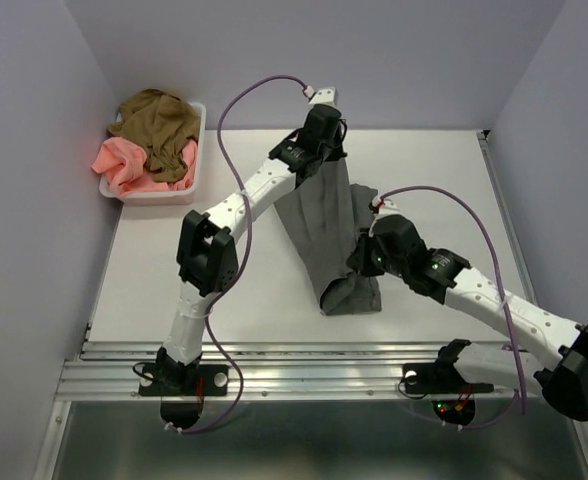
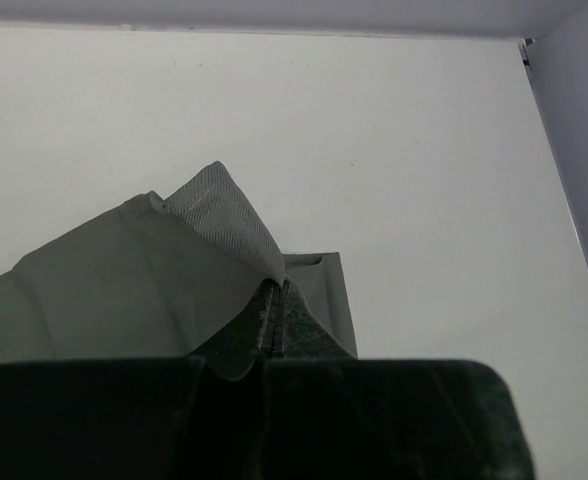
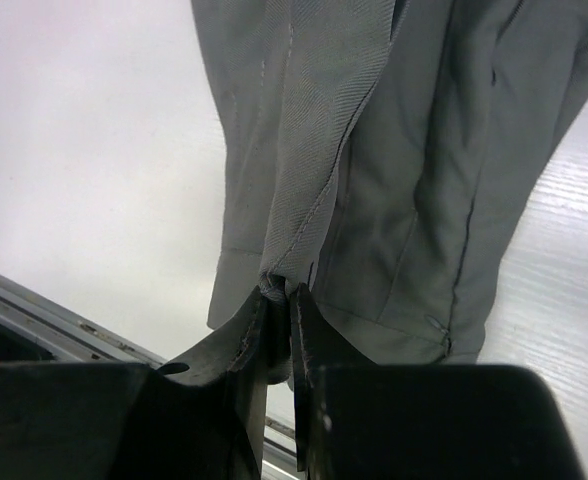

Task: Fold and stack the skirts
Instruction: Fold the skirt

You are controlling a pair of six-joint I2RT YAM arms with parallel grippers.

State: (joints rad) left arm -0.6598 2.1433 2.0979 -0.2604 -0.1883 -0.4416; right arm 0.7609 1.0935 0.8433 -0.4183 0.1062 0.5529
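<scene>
I'm on the first garment: the grey skirt is mid-fold, and the other two haven't been started. The olive-brown skirt and the salmon-pink skirt lie bunched together in the white basket at the far left corner of the counter.

The left gripper has its jaws pressed tight on a corner of the grey skirt at its far end. The cloth flips up there and shows a paler woven underside. The right gripper has its jaws nearly closed on a seamed edge of the same skirt at its near end, the fabric gathered into a narrow ridge where it enters the jaws.

Between the two holds the skirt runs as a long, narrow band down the middle of the counter, far to near. It looks already doubled lengthwise, with soft vertical creases and a rumpled lower edge close to the near rail. I can't tell how much of it rests on the counter and how much hangs from the jaws.

My read is that the next move is letting go of the skirt with both grippers, leaving it as a long band on the counter. Both holds need to stay level and the band lightly taut so the layers land square rather than twisting. The cloth is limp, so any slack will bunch.
</scene>
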